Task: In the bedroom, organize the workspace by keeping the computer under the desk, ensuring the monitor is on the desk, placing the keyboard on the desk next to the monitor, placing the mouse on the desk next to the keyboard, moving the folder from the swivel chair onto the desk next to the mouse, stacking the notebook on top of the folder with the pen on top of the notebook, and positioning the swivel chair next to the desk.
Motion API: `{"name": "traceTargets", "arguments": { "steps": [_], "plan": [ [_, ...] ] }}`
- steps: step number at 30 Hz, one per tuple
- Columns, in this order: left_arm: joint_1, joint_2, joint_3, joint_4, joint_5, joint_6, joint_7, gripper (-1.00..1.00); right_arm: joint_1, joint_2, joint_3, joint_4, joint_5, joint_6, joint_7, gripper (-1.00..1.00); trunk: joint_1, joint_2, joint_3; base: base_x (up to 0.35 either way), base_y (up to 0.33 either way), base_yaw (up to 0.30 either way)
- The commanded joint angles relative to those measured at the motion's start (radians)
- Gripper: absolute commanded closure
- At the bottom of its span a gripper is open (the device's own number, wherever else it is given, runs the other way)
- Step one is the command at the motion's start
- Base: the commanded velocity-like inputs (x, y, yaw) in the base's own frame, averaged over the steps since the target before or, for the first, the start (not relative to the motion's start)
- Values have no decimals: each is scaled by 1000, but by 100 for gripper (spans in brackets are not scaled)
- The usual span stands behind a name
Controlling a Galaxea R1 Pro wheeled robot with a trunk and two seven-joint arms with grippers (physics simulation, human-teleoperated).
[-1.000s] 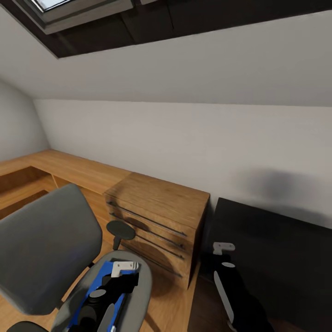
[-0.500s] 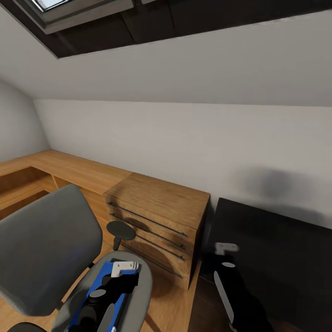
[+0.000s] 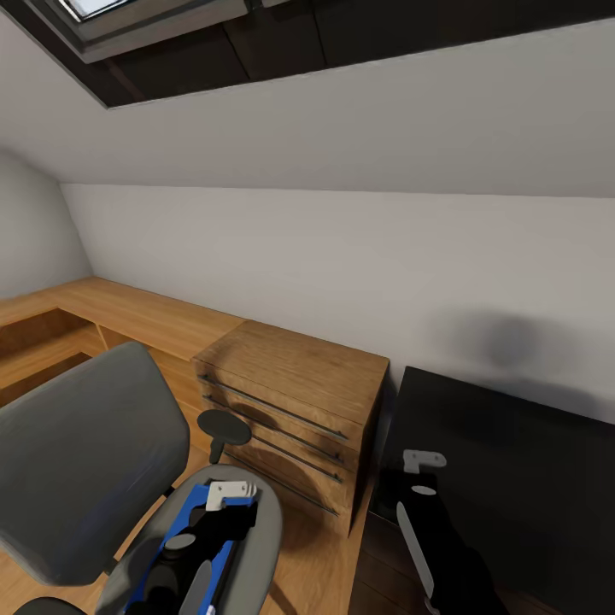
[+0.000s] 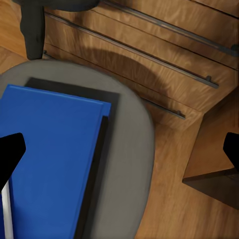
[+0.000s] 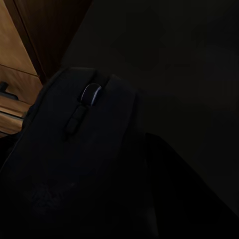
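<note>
The swivel chair [image 3: 81,453] stands at the lower left, and the blue folder [image 4: 50,164] lies flat on its grey seat [image 4: 127,149]. My left gripper [image 3: 231,493] hovers over the folder, open wide, with one black fingertip [image 4: 10,154] at each side of the left wrist view. A thin white strip [image 4: 6,211] lies along the folder; I cannot tell what it is. My right gripper [image 3: 424,462] is at the near left edge of the black desk [image 3: 521,478]. The dark mouse [image 5: 84,149] sits tight against the right wrist camera, held there.
A wooden drawer unit [image 3: 295,401] stands against the white wall between chair and desk. Low wooden shelving [image 3: 128,312] runs along the wall to the left. One black armrest [image 3: 224,424] rises beside the seat. The ceiling slopes low overhead.
My right gripper has drifted a little to the right, over the desk's edge. The left gripper has barely moved above the folder.
</note>
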Motion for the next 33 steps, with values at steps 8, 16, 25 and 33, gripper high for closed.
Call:
{"name": "traceTargets", "arguments": {
  "steps": [8,16,25,33],
  "plan": [
    [-1,0,-1,-10,11,4,9,-100,-5,-3,-10,49,-1,4,-2,100,0,-1,-1,0,0,0],
    [-1,0,-1,-11,12,4,9,-100,-6,-5,-12,60,-2,2,-2,100,0,-1,-1,0,0,0],
    [0,0,-1,-12,13,4,9,-100,-5,-5,-14,60,-3,0,-2,-100,0,-1,-1,0,0,0],
    [0,0,-1,-11,13,4,9,-100,-5,-6,-15,57,-3,-3,-2,-100,-27,48,21,0,0,0]
  ]
}}
